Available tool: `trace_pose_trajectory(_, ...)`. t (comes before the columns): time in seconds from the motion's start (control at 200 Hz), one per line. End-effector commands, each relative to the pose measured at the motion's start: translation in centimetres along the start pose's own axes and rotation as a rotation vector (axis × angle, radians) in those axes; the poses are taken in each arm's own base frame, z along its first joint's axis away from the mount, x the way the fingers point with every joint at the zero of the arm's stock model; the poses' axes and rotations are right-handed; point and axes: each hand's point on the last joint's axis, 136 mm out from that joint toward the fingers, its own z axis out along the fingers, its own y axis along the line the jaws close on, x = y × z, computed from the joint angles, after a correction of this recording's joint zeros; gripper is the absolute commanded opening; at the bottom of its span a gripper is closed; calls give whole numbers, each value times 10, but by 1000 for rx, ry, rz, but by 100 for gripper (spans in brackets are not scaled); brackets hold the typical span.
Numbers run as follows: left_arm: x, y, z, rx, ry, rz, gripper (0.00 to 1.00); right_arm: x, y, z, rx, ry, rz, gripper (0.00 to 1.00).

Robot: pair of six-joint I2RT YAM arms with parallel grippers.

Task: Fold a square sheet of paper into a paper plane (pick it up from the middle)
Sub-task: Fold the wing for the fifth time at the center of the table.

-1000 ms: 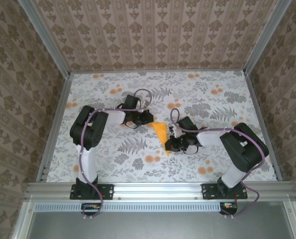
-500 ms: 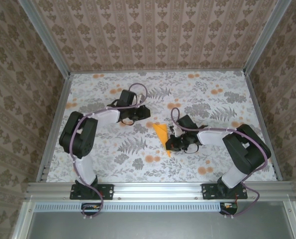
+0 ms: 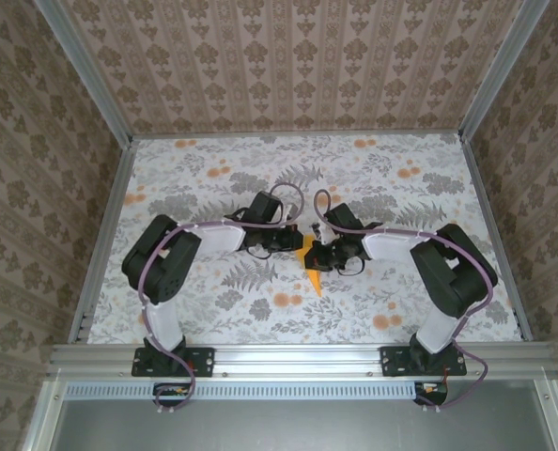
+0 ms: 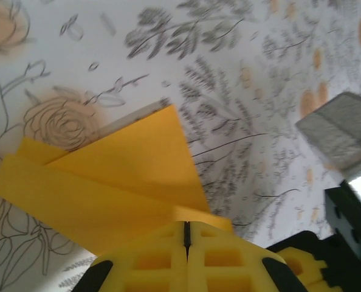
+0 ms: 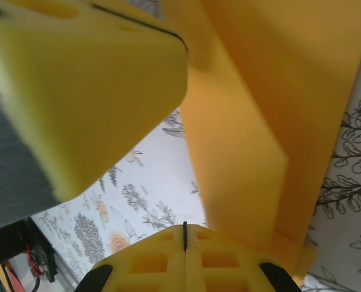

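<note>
The folded orange-yellow paper plane (image 3: pixel 310 266) lies mid-way on the flower-printed table (image 3: pixel 401 188), between the left gripper (image 3: pixel 294 242) on its left and the right gripper (image 3: pixel 322 254) on its right.

Both arms bend inward; left gripper (image 3: pixel 295 241) meets right gripper (image 3: pixel 319 254) tip to tip, both jaws pressed together.

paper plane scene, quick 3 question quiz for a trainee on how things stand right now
1. True or false: the left gripper has its jaws wide open.
2. Where on the table does the folded paper sit in the top view? A) far left corner B) around the middle, where the left gripper and the right gripper meet C) near right corner
3. Which way does the folded paper's free pointed tip aim in the top view?
Key: 1 false, the jaws are shut. 2 B. 3 toward the arm bases at the near edge.
</note>
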Motion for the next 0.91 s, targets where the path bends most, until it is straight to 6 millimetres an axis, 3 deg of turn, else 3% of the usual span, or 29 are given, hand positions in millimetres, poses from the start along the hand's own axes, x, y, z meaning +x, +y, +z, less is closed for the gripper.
trace_pose_trajectory(0.0, 3, 5, 12, -7, 22, -31, 5, 4, -8, 3, 47, 23, -1, 0)
trace_pose_trajectory(0.37, 13, 24, 24, -72, 56, -66, 5, 22, -22, 7, 77, 76, 2, 0)
trace_pose_trajectory(0.635, 29, 49, 30, -158, 96, -125, 3, 63, -36, -1, 70, 143, 24, 0)
trace_pose_trajectory(0.9, 28, 53, 31, -174, 104, -133, 3, 109, -48, -9, 63, 239, 45, 0)
